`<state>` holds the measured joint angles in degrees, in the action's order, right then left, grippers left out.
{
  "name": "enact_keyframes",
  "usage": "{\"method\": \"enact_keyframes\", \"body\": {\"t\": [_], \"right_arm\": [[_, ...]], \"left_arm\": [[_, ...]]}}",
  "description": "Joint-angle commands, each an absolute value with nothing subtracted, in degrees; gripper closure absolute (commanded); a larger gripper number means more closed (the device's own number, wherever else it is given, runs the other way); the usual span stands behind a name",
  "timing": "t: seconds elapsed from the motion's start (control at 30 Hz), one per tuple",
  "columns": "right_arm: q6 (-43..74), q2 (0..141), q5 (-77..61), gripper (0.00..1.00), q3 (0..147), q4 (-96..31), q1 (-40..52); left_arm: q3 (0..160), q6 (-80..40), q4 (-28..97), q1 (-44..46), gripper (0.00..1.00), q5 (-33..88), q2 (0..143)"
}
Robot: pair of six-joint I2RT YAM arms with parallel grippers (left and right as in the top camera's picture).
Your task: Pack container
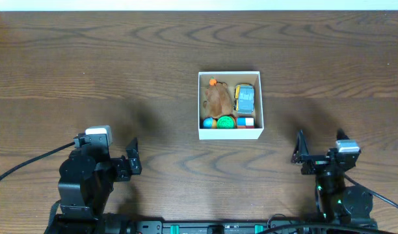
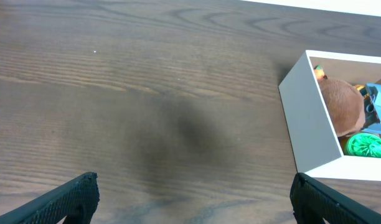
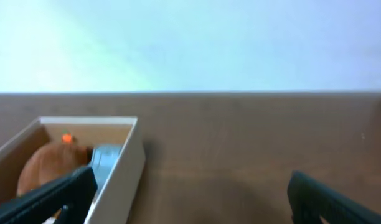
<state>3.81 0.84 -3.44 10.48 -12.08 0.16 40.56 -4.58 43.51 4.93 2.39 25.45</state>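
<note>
Two arms, both empty-handed right now. The left gripper is raised high near the front edge of the wooden table with its fingers spread wide, and the left wrist view shows only bare wood between the tips. The right gripper is the same story on the other side: jaws apart, holding nothing. Both are well apart from the container, which sits a bit right of the table's middle, roughly between the two arms and further out.

The box is pretty full. A brown plush toy takes the left half and a blue-grey toy car lies along the right wall. Along the near wall there's a blue ball, a green ball and a small red block, though I can't tell exactly what that last one is. Everything looks wedged side by side so it fits below the rim.

I don't see any loose toys on the table in any view, so my guess is the packing is basically done. The arms look parked wide so they don't bump the box
</note>
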Motion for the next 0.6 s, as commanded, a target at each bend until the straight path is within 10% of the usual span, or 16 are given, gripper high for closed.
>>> {"method": "enact_keyframes", "body": {"t": [0.0,0.57], "right_arm": [[1.0,0.3,-4.5,0.01,5.9,-6.3,0.4],[1.2,0.4,-0.3,0.01,0.3,-4.2,0.5]], "left_arm": [[40.7,-5.2,43.5,4.7,0.02,2.2,25.4],[40.7,-5.2,43.5,4.7,0.02,2.2,25.4]]}}
